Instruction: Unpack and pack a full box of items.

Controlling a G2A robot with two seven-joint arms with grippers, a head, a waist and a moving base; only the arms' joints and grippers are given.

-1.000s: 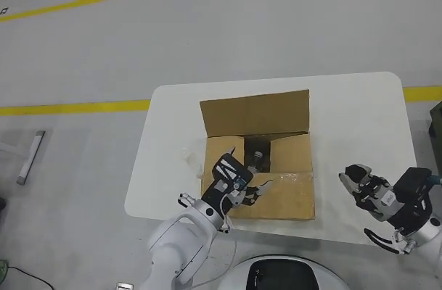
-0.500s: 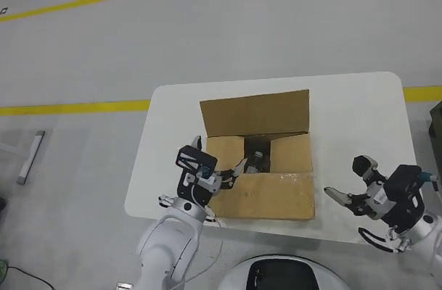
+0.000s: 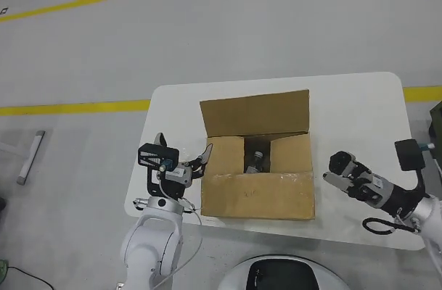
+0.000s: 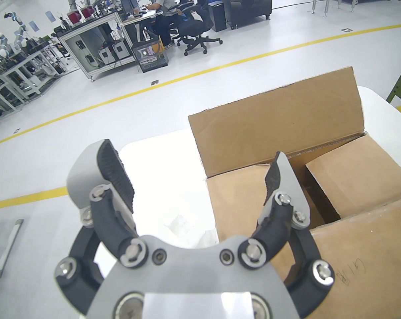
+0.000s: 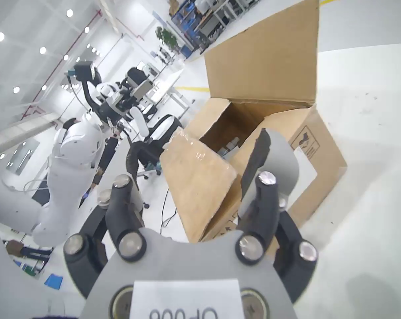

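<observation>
White worktop (image 3: 358, 101) carried one cardboard box (image 3: 257, 196) at its centre, with the far flap upright and two side flaps folded in. Through the dark gap one bottle-like item (image 3: 255, 158) showed, hard to make out. The left gripper (image 4: 191, 154) hung released at the box's 9 o'clock, near crumpled clear plastic (image 4: 184, 227). The right gripper (image 3: 335, 172), released and empty, sat at 3 o'clock, apart from the box.

Top camera: mounted above the arms, facing down on the table (image 3: 351, 109) from moderate height, with the box (image 3: 257, 196) near centre.

Left wrist camera: behind the left gripper (image 3: 183, 148), at 8 o'clock of the box, facing it at close range.

Right wrist camera: behind the right gripper (image 3: 334, 170), at 4 o'clock of the box, facing it, apparently rolled sideways.

All three views share the box's open top.
</observation>
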